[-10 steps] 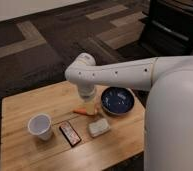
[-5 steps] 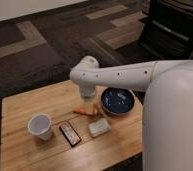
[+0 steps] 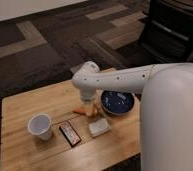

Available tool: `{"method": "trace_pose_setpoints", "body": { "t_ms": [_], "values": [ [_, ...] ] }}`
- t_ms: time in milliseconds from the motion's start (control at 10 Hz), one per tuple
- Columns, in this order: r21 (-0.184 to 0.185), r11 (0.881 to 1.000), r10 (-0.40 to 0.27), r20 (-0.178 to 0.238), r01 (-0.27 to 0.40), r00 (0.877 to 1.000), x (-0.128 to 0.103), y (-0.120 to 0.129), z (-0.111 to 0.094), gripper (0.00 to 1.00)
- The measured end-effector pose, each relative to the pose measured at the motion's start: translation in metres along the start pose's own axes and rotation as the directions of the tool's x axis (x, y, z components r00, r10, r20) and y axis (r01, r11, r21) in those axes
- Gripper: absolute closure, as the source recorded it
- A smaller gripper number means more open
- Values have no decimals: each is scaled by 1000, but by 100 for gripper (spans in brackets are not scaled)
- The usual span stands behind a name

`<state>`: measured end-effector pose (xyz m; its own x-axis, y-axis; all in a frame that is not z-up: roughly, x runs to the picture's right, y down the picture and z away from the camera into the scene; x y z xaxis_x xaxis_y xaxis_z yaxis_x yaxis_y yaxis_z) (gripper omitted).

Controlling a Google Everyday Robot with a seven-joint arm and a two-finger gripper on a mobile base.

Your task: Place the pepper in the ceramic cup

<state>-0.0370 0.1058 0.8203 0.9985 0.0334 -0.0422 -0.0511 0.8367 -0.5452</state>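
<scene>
Tool (image 3: 89,106) sits low over the pepper (image 3: 80,111) on the worktop (image 3: 20,107) (its grip cannot be told), ceramic cup (image 3: 40,126) well apart.

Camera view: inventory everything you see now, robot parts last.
table: one, light wood, lower left.
ceramic cup: one, white, upright on the table's left.
packet: one, red and black, right of the cup.
pale block: one, off-white, in front of the bowl.
bowl: one, dark blue, table's right side.
pepper: one, orange, lying left of the bowl.
carpet: one, dark with tan strips, behind the table.
arm: one, white, reaching in from the right.
end effector: one, pale, low over the pepper.
</scene>
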Motion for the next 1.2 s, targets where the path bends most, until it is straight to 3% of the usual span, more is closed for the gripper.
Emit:
{"method": "trace_pose_setpoints", "body": {
  "t_ms": [500, 900, 1000, 1200],
  "values": [
    [-3, 1000, -1, -13, 1, 1000, 4, 3, 19, 35],
    [-16, 1000, 20, -22, -20, 1000, 12, 9, 23, 35],
    [-29, 999, 30, -27, -31, 999, 16, 11, 25, 42],
    [-44, 998, 39, -43, -41, 998, 20, 14, 24, 68]
  ]
}}
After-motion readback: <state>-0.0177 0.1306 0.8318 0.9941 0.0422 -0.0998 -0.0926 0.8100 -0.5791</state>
